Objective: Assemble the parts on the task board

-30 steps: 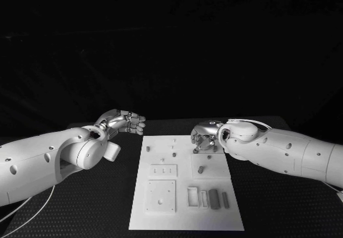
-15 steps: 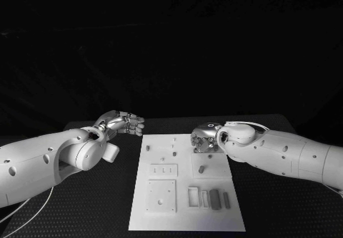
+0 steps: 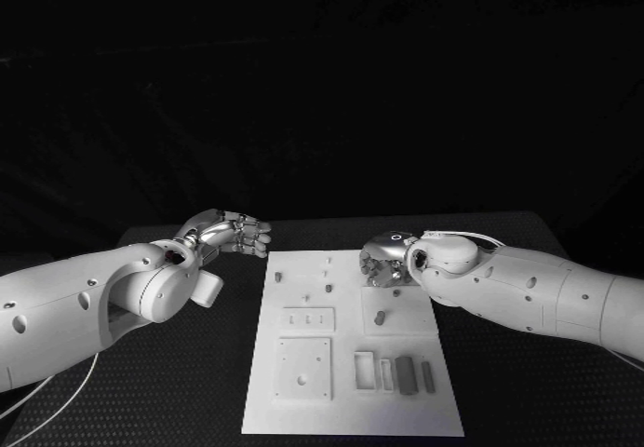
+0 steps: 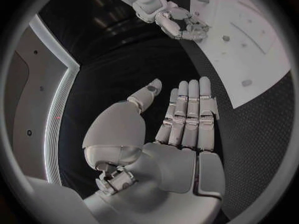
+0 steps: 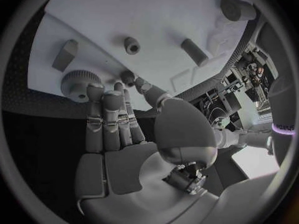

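Observation:
The white task board (image 3: 342, 410) lies in the middle of the black table. My right hand (image 3: 384, 264) hangs over its far right part, fingers pointing down. In the right wrist view its fingers (image 5: 102, 119) stretch straight to the board (image 5: 124, 15), their tips beside a round knurled part (image 5: 78, 84) and a small peg (image 5: 127, 76); nothing is held. Grey bars (image 3: 403, 373) lie at the board's near right, and a peg (image 3: 379, 318) stands mid-board. My left hand (image 3: 239, 233) floats beside the board's far left corner, fingers straight and empty (image 4: 187, 119).
A square plate (image 3: 303, 368) and a slotted plate (image 3: 306, 321) sit on the board's left half. Small pegs (image 3: 307, 299) stand further back. More loose parts (image 5: 194, 52) lie ahead of my right hand. Black table surrounds the board.
My right hand has sunk a little toward the board and its forearm has swung inward. The left hand has hardly moved.

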